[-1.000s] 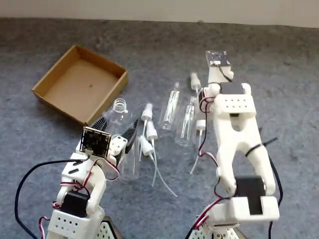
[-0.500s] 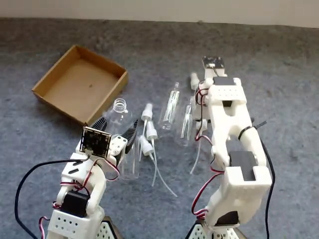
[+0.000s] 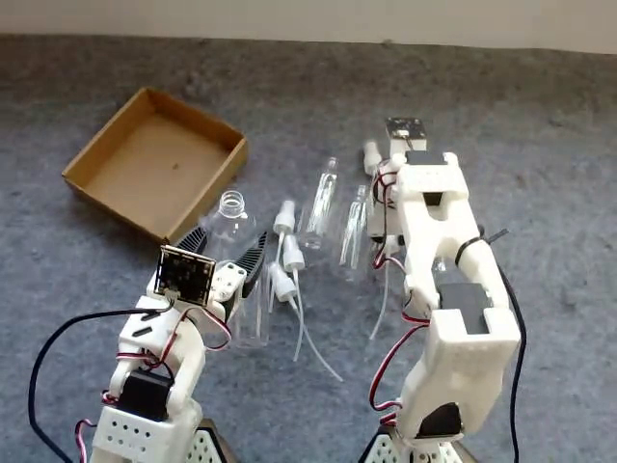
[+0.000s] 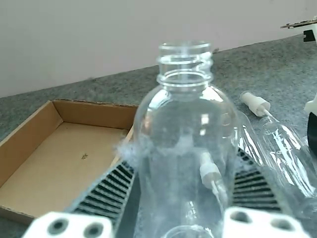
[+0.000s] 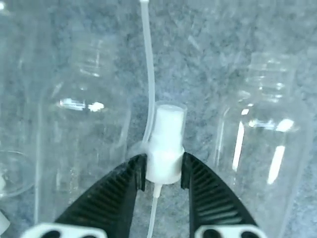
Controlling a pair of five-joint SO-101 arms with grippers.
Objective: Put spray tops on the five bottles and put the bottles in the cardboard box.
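I see my left gripper (image 3: 229,243) with its jaws clenched around the wide clear bottle (image 4: 183,114), which is held upright, open neck pointing up. My right gripper (image 5: 162,166), out past the bench's middle, has its jaws part open around a white spray top's collar, low over the bench between 2 smaller clear bottles (image 5: 84,124) lying one on each side of it. 3 loose spray tops (image 3: 286,253) lie just beside that wide clear bottle, between my 2 arms, their thin tubes trailing toward the near edge.
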